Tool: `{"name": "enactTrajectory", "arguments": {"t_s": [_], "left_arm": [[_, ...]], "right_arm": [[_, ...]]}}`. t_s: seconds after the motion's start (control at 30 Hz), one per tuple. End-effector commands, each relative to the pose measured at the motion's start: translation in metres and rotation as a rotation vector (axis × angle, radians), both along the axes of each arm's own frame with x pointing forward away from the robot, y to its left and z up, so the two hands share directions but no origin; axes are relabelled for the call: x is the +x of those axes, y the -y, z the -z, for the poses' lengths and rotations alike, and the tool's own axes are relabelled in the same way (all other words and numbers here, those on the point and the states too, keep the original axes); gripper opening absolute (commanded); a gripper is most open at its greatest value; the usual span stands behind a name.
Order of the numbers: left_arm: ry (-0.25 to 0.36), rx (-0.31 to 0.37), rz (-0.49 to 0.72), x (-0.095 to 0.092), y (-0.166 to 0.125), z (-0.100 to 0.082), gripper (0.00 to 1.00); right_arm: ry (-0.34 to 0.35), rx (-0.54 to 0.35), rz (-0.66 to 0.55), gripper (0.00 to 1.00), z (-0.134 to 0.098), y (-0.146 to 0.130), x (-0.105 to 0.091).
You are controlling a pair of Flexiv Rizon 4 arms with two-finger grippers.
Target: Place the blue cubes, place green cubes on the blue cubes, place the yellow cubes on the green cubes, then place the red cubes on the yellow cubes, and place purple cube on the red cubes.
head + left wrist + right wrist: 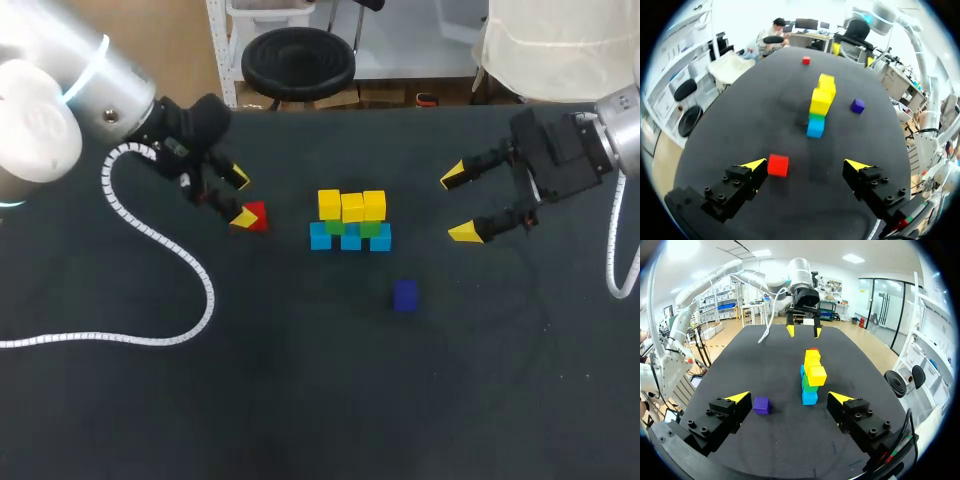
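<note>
A stack stands mid-table: a row of blue cubes, green cubes on them, and yellow cubes on top. A red cube lies on the table between the open fingers of my left gripper, close to one fingertip. A second red cube lies far across the table, near my right gripper. The purple cube sits alone in front of the stack. My right gripper hangs open and empty to the right of the stack.
My left arm's white coiled cable trails over the table's left side. The black table is bare in its near half.
</note>
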State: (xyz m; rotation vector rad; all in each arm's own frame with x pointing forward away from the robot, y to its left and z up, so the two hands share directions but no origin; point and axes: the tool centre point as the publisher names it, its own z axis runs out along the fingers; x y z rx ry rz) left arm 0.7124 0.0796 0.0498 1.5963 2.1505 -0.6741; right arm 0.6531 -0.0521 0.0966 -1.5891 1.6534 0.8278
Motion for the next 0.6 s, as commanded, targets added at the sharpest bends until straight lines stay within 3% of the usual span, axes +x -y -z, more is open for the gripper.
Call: {"name": "enactTrajectory", "arguments": {"t_s": [0.03,0.17,0.6], "left_arm": [[-0.031,0.038,-0.006,0.0070,-0.0023,0.0073,1.00],[-0.045,0.064,-0.002,0.0063,-0.0012,0.0168,1.00],[-0.045,0.064,-0.002,0.0063,-0.0012,0.0168,1.00]], "right_arm": [[0.001,0.001,0.000,1.00,0.0002,0.0001,-0.0003],[0.001,0.001,0.000,1.00,0.0002,0.0001,-0.0003],[0.001,0.001,0.000,1.00,0.0002,0.0001,-0.0003]]}}
